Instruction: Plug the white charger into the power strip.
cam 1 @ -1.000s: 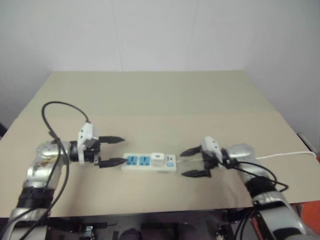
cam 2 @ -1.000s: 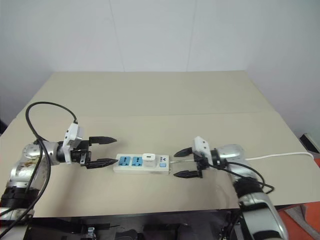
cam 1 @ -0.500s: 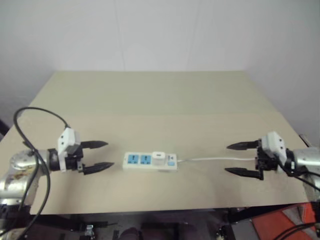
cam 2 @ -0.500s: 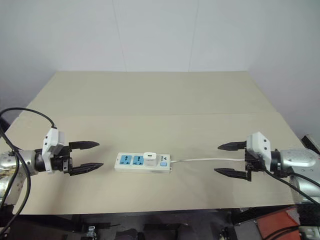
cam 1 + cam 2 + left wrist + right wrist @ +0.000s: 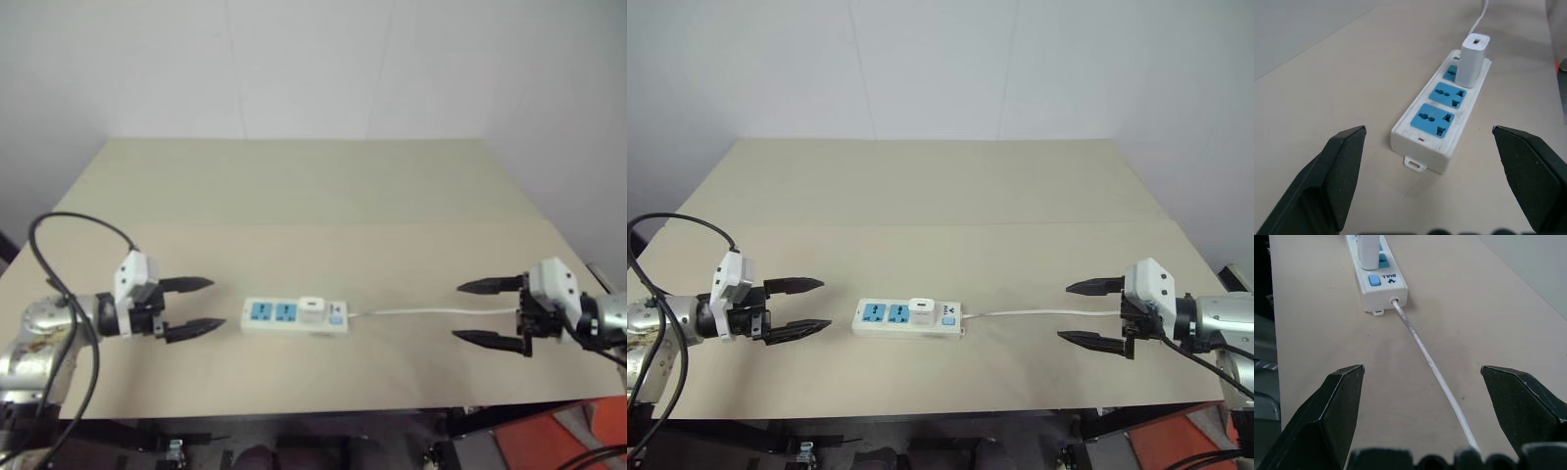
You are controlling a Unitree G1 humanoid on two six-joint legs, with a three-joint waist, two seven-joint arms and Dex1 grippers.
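The small white boxy charger [image 5: 312, 307] stands plugged in the long white plastic power strip [image 5: 293, 317], between the left hand [image 5: 197, 305] and right hand [image 5: 484, 312], both spread wide, holding nothing.

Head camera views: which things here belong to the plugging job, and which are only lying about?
Belong to the job:
- white charger, standing in the power strip
- power strip
- left gripper, open
- right gripper, open

Only lying about:
- nothing besides the table

We see soft, even, fairly bright light with no glare. Faint shadows lie beneath the power strip [image 5: 1437, 115]. Wrist-view fingertips [image 5: 1339, 169] look slightly blurred.
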